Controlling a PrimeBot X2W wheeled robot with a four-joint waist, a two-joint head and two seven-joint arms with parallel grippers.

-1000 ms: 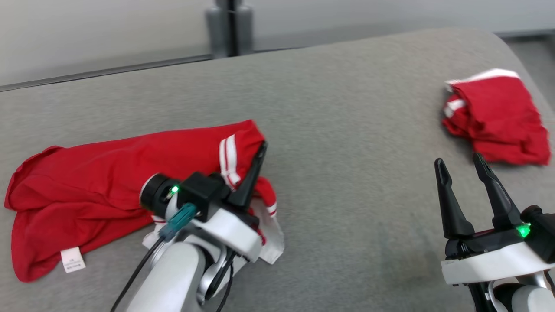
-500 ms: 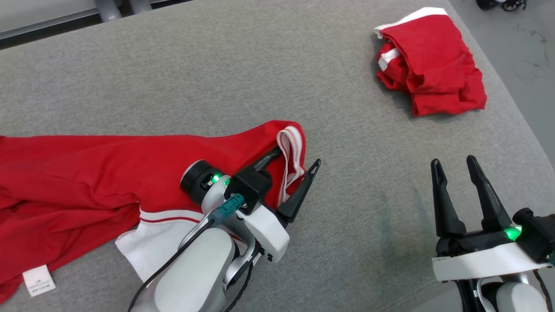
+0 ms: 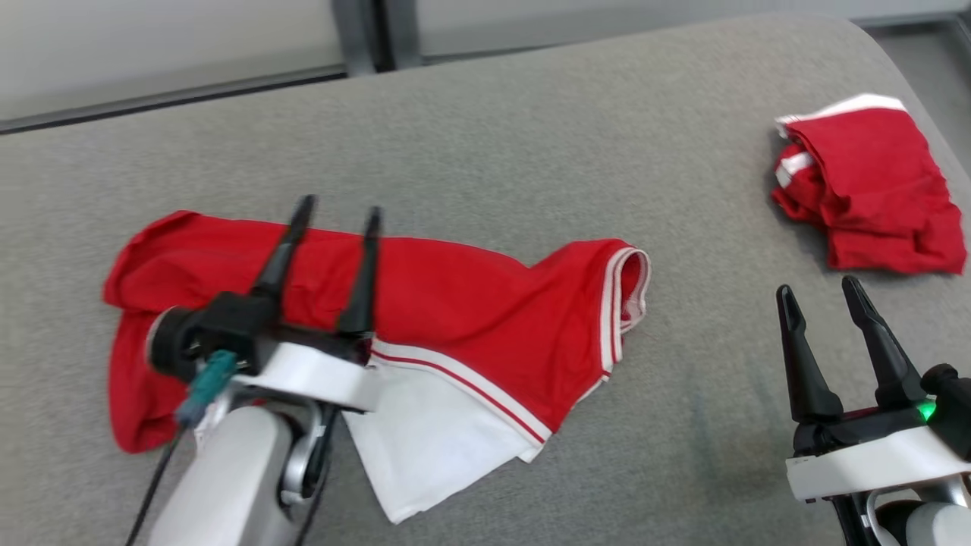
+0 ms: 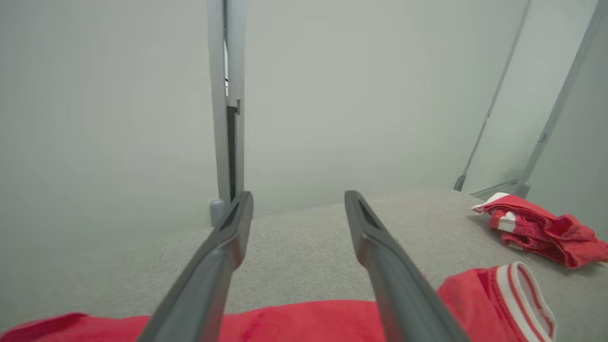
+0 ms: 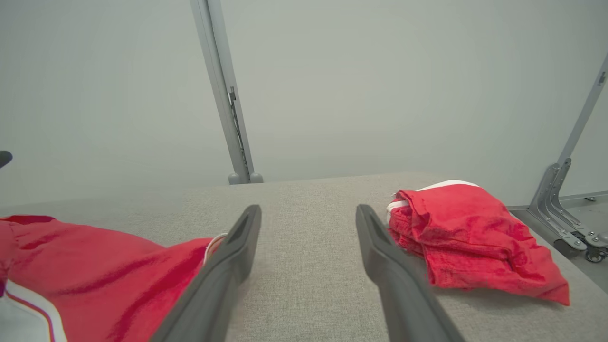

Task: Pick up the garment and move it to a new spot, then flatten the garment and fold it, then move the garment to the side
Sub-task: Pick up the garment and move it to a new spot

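L gripper [image 3: 339, 206] wide open, empty, over garment [image 3: 485, 303].

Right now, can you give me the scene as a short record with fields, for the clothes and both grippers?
surface: grey fabric
garment: red with white trim, lying loosely spread at left centre, not folded
second garment: red, bunched, at far right
left gripper: open, above the garment, holding nothing
right gripper: open, over bare surface, holding nothing

Garment [image 3: 470, 303] red, white-striped trim — table [image 3: 531, 136] grey.
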